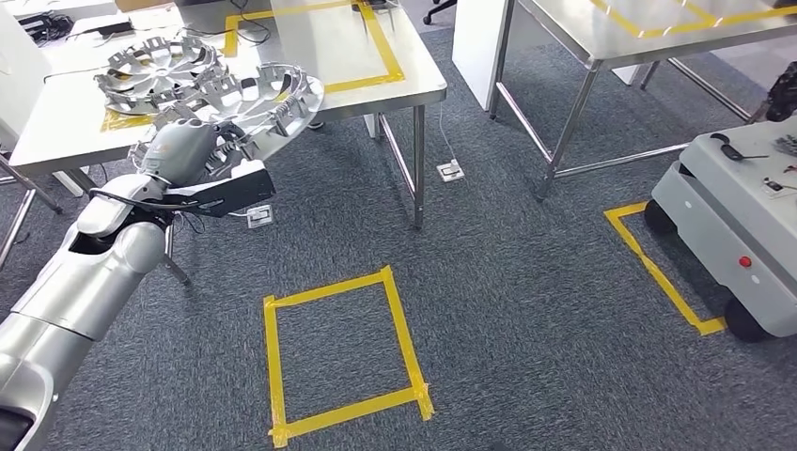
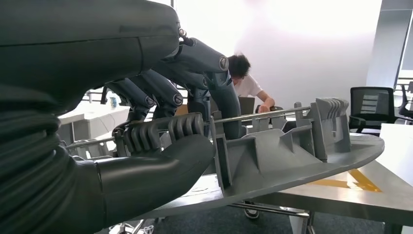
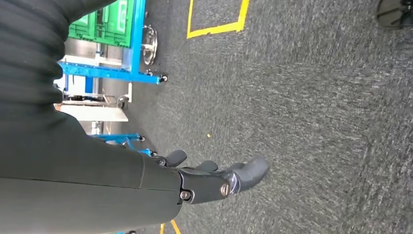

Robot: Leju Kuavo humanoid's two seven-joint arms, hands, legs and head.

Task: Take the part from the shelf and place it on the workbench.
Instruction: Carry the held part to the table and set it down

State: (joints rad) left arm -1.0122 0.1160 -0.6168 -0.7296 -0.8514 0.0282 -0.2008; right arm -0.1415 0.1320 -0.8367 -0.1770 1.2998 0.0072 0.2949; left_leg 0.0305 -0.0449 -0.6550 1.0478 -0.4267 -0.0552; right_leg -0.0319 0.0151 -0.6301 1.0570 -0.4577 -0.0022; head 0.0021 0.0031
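Currently the left hand (image 1: 193, 150) grips a silver wheel cover (image 1: 268, 94) at its rim, upper left of the head view; fingers (image 2: 160, 92) wrap over the cover's wire ring, thumb underneath. Held cover hangs over the near edge of the workbench (image 1: 414, 80), partly overlapping it. Second wheel cover (image 1: 155, 70) lies flat on the bench just beside, so two covers total. No readable writing or brand on either. Yellow tape: one full square on the carpet (image 1: 343, 352), more outlines on both steel tables, one cut off by the mobile cart (image 1: 742, 216) at right. Right hand (image 3: 219, 178) hangs above the carpet, fingers loosely apart, holding nothing. Person (image 2: 246, 80) bent over in the background, mostly hidden.
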